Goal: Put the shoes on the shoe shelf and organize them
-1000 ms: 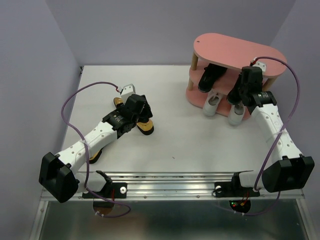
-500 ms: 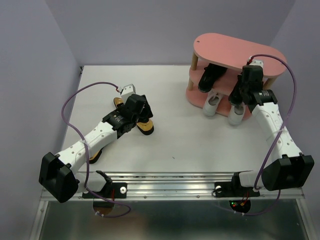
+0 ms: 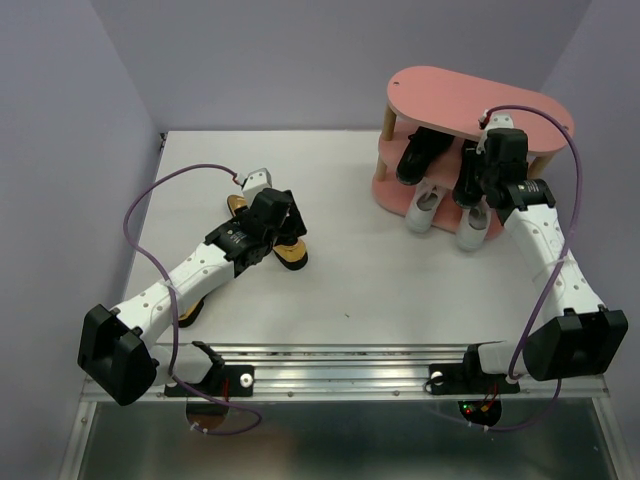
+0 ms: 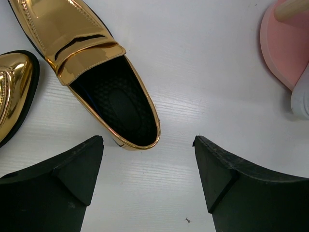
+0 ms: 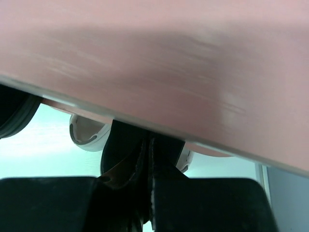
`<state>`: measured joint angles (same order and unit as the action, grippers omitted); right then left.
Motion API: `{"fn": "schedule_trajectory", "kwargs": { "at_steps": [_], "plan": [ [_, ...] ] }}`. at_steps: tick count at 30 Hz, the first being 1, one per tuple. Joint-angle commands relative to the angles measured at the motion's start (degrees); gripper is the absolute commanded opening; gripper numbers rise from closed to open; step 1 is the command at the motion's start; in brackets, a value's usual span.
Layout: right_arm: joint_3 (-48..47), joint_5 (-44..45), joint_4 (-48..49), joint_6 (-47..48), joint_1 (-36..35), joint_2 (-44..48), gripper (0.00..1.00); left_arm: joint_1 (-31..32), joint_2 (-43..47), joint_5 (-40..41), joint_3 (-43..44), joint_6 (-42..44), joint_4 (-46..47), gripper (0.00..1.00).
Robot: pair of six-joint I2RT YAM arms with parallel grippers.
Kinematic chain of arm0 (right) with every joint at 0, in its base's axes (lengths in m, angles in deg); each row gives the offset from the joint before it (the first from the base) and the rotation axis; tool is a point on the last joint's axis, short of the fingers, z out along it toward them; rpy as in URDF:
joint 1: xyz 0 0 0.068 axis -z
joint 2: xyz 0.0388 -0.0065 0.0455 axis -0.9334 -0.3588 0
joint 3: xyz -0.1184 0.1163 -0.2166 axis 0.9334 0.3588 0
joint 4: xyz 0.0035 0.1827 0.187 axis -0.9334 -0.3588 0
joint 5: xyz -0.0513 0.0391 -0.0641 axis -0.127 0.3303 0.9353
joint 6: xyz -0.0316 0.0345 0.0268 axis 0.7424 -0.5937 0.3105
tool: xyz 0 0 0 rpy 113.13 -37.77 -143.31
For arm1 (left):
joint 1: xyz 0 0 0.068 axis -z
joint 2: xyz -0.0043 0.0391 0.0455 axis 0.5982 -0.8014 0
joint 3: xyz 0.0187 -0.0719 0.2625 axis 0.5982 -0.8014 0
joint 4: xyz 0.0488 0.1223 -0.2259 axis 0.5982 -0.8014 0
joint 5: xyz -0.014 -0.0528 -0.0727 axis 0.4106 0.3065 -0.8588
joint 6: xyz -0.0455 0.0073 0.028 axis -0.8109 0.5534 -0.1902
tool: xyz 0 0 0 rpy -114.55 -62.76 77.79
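Note:
The pink shoe shelf (image 3: pixel 470 100) stands at the back right. One black shoe (image 3: pixel 415 155) sits on its middle tier, and two white sneakers (image 3: pixel 428 205) (image 3: pixel 478 228) stick out of the bottom tier. My right gripper (image 3: pixel 470 188) reaches in under the top board (image 5: pixel 159 63). It is shut (image 5: pixel 148 145) on the heel wall of the second black shoe (image 5: pixel 120 145). My left gripper (image 3: pixel 283 235) hangs open (image 4: pixel 147 140) and empty well above the table, behind the heel of a shiny gold shoe (image 4: pixel 96 63). The second gold shoe (image 4: pixel 10 92) lies to its left.
The shelf's bottom board (image 4: pixel 282 48) and a white sneaker's edge (image 4: pixel 301 96) show at the right of the left wrist view. Wooden posts (image 3: pixel 387 122) carry the boards. Purple walls close in the table on the left, back and right.
My right gripper has moved a little up and left, deeper under the shelf's top board, with the black shoe in it. The left arm has not moved.

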<state>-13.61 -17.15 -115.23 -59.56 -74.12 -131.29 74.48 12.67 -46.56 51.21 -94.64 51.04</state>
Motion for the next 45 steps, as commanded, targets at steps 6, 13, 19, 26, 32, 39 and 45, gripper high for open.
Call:
{"fn": "schedule_trajectory", "kwargs": {
  "at_steps": [6, 13, 19, 26, 32, 39, 45],
  "plan": [
    [-0.3, -4.7, 7.7, 5.7, -0.7, -0.8, 0.01, -0.5, 1.6, -0.2, 0.3, 0.3, 1.5, 0.87],
    [-1.4, -1.9, 5.9, 1.5, -0.7, -0.3, 0.77, -0.5, 2.2, -0.7, 0.1, 1.3, 1.8, 0.87],
    [-4.7, -5.0, 1.0, -0.3, -0.7, 2.7, 0.84, -0.5, 2.2, 0.1, 0.5, 2.0, 1.6, 0.87],
    [-4.8, -14.7, -2.9, -2.6, -0.7, 8.9, 0.86, -0.6, 2.1, 3.0, 1.9, 2.3, -1.2, 0.87],
    [-4.0, -23.3, -5.4, -4.8, -4.9, 10.6, 0.82, -2.3, 2.3, 5.8, 2.1, 0.7, -5.1, 0.83],
    [-5.8, -11.8, -2.8, -9.1, -30.6, 4.5, 0.82, -7.7, 5.8, 7.3, 8.5, 2.4, -12.0, 0.82],
    [-5.7, -1.9, 3.9, -10.5, -43.4, -7.7, 0.82, -16.0, 9.6, 10.3, 11.9, 3.6, -17.6, 0.82]
  ]
}}
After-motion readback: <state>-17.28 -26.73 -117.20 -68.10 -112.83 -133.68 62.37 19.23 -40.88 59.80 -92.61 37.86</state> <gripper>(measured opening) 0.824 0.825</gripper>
